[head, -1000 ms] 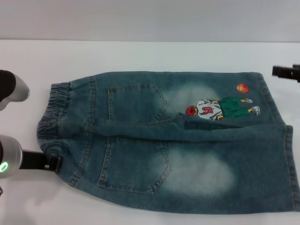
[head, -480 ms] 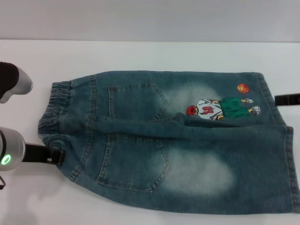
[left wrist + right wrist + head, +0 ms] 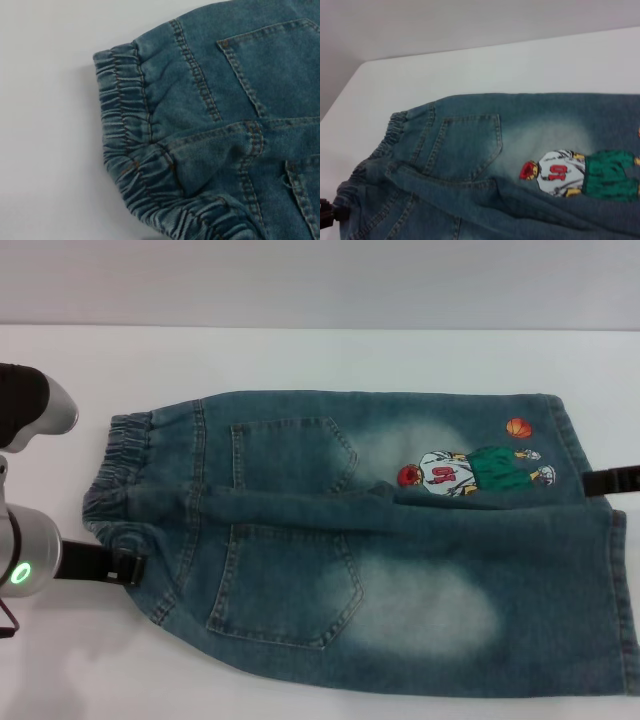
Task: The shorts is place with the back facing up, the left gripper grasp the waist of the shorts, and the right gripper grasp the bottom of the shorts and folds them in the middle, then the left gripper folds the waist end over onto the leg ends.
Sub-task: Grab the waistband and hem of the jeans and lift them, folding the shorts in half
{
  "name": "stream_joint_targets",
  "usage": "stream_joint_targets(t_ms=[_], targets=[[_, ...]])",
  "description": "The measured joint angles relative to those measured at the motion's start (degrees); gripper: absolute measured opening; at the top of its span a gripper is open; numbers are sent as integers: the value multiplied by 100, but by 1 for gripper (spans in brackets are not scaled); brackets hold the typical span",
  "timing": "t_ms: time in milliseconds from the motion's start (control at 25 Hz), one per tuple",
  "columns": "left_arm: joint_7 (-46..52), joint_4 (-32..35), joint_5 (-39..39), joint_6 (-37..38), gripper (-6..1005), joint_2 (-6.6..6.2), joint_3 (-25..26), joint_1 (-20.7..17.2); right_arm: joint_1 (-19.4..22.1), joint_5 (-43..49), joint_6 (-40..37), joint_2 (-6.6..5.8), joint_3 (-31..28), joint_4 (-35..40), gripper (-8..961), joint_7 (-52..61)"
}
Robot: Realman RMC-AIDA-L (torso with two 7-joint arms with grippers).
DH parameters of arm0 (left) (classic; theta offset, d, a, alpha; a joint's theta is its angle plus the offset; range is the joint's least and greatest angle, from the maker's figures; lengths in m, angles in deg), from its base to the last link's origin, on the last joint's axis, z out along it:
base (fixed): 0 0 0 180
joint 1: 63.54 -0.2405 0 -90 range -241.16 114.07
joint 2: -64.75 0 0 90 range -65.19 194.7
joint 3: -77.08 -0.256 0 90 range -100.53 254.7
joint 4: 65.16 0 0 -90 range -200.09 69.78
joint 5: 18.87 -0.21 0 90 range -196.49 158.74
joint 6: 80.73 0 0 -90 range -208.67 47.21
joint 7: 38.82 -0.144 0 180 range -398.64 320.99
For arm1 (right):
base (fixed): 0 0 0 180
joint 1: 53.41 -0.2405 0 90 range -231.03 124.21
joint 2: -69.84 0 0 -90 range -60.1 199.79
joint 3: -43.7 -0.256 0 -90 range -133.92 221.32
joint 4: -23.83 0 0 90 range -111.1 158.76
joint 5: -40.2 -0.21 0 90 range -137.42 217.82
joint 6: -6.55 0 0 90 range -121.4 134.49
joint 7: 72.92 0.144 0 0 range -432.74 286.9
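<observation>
shorts: the long blue-green denim shorts with pale faded patches (image 3: 370, 540) lie flat, back up, on the white table (image 3: 300, 355), puckered elastic waistband (image 3: 108, 480) to the left, straight stitched leg hems (image 3: 625, 600) to the right.
left gripper: the black two-fingered claw on the white and silver arm (image 3: 128, 567) sits at the near left corner of the waistband, touching the denim; whether it has closed on cloth I cannot tell.
right gripper: the small black finger tips (image 3: 612, 481) hover above the far leg hem, just right of the cartoon basketball player (image 3: 470, 472); open or clamped, I cannot tell.
risk: the claw may catch only one layer of waistband and lose it when lifted; a shallow hold on the hem would probably drag the fold crooked.
change: both grippers have closed in on the shorts; the right one has come nearer, still above the hem.
</observation>
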State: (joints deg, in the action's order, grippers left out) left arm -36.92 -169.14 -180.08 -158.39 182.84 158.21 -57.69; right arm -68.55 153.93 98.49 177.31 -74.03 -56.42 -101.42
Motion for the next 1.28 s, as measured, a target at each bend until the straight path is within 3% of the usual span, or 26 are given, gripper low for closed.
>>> stream_joint_targets(t_ms=[520, 1280], targets=[[62, 73, 55, -36, 194, 4, -27, 85, 432, 314, 664, 240, 37, 21, 656, 207], [73, 245, 54, -73, 195, 4, -66, 248, 860, 1001, 759, 555, -4, 19, 655, 249]])
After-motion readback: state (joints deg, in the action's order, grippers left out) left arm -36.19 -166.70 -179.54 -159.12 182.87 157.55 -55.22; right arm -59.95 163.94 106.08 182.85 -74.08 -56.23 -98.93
